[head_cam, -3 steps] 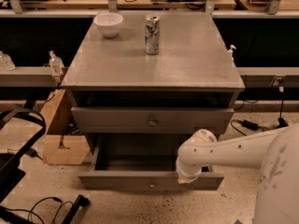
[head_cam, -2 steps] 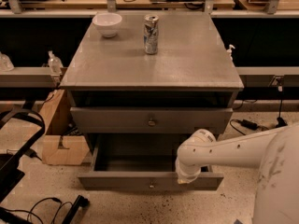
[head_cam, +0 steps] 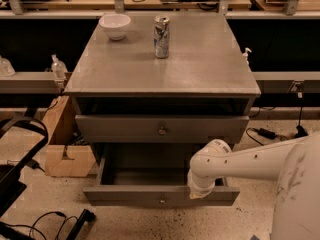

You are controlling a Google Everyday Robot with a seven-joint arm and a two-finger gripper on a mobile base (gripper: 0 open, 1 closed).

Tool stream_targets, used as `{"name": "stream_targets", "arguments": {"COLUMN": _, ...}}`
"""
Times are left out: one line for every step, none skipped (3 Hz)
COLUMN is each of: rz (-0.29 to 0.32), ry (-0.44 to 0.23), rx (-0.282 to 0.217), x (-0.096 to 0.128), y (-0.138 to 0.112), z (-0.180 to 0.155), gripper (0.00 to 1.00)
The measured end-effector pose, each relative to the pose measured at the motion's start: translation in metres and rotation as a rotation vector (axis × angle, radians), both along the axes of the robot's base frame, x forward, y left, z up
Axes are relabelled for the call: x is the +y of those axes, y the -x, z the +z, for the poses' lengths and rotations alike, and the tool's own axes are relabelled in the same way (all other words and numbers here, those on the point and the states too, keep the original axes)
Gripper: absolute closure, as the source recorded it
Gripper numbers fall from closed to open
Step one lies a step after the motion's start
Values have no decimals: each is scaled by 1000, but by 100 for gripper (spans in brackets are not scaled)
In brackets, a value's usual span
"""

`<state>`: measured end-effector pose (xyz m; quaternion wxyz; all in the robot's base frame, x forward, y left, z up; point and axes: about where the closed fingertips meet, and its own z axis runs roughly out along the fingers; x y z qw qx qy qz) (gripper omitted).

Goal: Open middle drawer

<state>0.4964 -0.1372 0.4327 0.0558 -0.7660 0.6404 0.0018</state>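
Observation:
The middle drawer (head_cam: 125, 195) is a slim grey drawer with a small brass knob (head_cam: 161, 200). It stands pulled well out, and its empty inside (head_cam: 145, 166) shows. My gripper (head_cam: 200, 191) points down at the drawer's front rim, right of the knob, at the end of my white arm (head_cam: 250, 161). The arm reaches in from the right. The taller-fronted drawer (head_cam: 120, 129) above it has its own knob (head_cam: 161, 130). The lowest drawer is the pulled-out one.
On the cabinet top (head_cam: 200, 69) stand a white bowl (head_cam: 115, 25) and a drink can (head_cam: 161, 37). A wooden block (head_cam: 65, 154) and cables (head_cam: 45, 219) lie on the floor at the left. A dark frame (head_cam: 15, 159) stands at the far left.

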Motion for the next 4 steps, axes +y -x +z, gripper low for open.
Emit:
{"name": "stream_targets", "arguments": {"rz": 5, "ry": -16, "rx": 36, "x": 2, "y": 8, "z": -4, "gripper": 100}}
{"name": "stream_targets", "arguments": {"rz": 6, "ry": -16, "rx": 36, "x": 2, "y": 8, "z": -3, "gripper": 100}}
{"name": "stream_targets", "arguments": {"rz": 6, "ry": -16, "rx": 36, "x": 2, "y": 8, "z": -3, "gripper": 75}}
{"name": "stream_targets", "arguments": {"rz": 6, "ry": -16, "rx": 36, "x": 2, "y": 8, "z": -3, "gripper": 51}}
